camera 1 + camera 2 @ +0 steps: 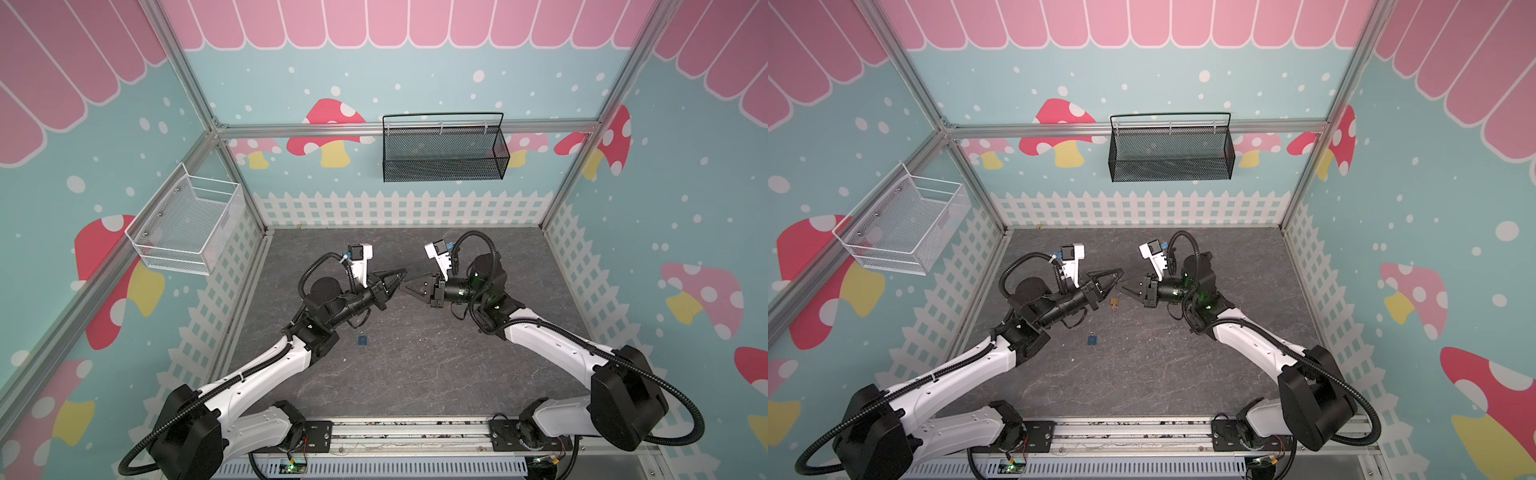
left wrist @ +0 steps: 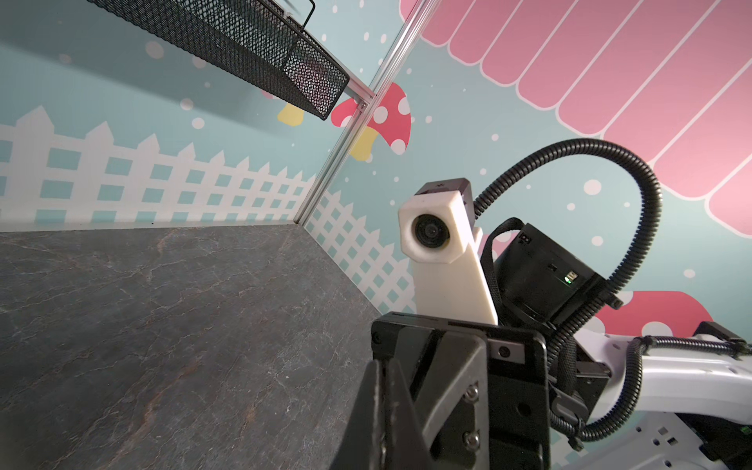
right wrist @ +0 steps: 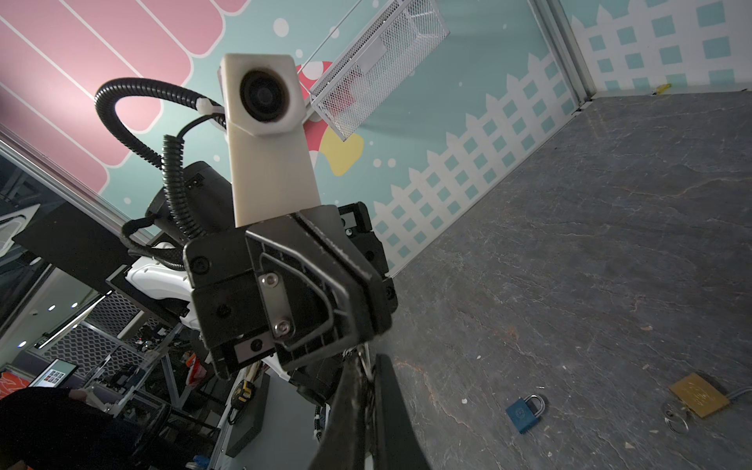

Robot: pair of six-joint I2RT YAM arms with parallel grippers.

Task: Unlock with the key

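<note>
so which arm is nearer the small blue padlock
Left. In both top views the left arm passes just left of the small blue padlock; the right arm is well off to its right.

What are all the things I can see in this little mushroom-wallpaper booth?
table: one, dark grey, the booth's floor
black basket: one, black mesh, on the back wall
white basket: one, white mesh, on the left wall
blue padlock: one, blue, on the table near the left arm
brass padlock: one, gold-coloured, on the table below the hands
key ring: one, silver, beside the brass padlock
left arm: one, white and black, reaching in from the front
right arm: one, the same colours
left hand: one, black, shut
right hand: one, black, shut, tip close to the left hand's
</note>
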